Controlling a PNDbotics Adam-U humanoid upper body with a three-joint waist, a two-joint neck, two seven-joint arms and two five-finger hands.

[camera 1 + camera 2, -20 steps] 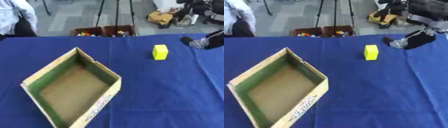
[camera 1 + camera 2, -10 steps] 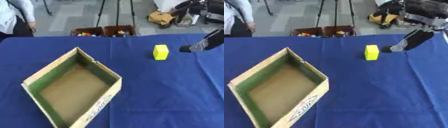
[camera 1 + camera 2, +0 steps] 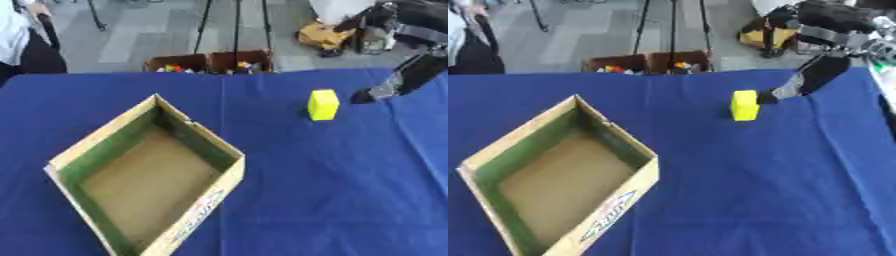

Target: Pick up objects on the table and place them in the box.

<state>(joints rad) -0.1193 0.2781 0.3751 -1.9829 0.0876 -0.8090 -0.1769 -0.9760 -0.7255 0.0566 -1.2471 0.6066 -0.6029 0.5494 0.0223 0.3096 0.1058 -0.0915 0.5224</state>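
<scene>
Your right hand (image 3: pixel 798 86) hangs just right of the yellow block (image 3: pixel 745 105), apart from it; whether its fingers are spread I cannot tell. You're on the reach: next close round the block, then carry it near-left to the box (image 3: pixel 614 151).

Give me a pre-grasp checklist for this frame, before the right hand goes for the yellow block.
1. Yellow block standing upright on the blue table: ok.
2. Right hand near the block, just to its right: ok.
3. Right hand's fingers open enough to take the block: cannot tell.
4. Contact with the block yet: not ok, a gap still shows.
5. Box open and holding nothing: ok.
6. Path from block to box free of other things: ok.
</scene>
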